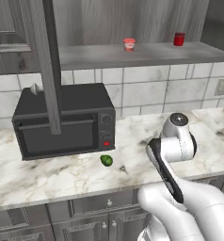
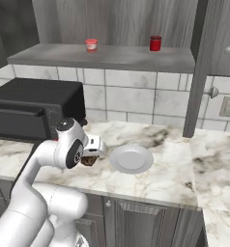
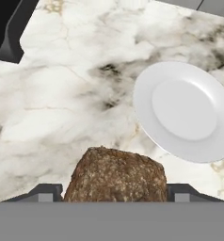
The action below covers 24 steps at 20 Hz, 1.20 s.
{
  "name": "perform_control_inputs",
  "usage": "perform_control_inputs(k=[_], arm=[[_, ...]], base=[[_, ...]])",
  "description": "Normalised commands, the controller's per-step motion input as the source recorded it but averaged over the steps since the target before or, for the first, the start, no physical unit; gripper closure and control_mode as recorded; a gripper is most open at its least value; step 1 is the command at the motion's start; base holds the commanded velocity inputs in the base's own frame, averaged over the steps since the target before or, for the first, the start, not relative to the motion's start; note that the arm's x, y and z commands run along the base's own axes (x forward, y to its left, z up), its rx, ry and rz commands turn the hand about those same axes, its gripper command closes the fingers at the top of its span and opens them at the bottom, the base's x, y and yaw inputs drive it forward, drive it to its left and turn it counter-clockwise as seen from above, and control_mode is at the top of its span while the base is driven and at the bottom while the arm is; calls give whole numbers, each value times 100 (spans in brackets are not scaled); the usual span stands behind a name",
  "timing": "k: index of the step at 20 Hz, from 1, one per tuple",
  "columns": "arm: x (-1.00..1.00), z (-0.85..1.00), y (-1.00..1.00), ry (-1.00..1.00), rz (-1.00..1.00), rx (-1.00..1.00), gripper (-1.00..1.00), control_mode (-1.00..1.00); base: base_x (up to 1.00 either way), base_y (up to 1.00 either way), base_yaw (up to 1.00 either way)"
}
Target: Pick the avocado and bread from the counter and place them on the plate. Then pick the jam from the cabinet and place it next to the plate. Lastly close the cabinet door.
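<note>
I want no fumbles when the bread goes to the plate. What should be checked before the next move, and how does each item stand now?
1. Bread between the pincer fingers: ok, one fingertip shows on each side of it.
2. Firm grip on the bread: cannot tell, the contact is hidden.
3. Plate free to take food: ok, nothing lies on it.
4. Path from bread to plate: ok, bare counter between them.
5. Avocado out of the way: ok, it lies before the microwave, apart from the plate.
6. Cabinet door open for the jam: ok, the jam stands in sight on the shelf.
</note>
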Motion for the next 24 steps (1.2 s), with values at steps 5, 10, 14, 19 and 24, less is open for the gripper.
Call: perform_control_inputs(k=[5,10,14,19,24], arm=[[11,1,-42,0,-1,2,100,-100],[25,0,-36,0,0,3,100,-100],[38,3,-29,1,0,4,100,-100],[45,7,-19,6,0,4,100,-100],[46,1,-18,14,0,2,100,-100]], base=[[0,0,0],[0,0,0],[0,0,0],[0,0,0],[0,0,0]])
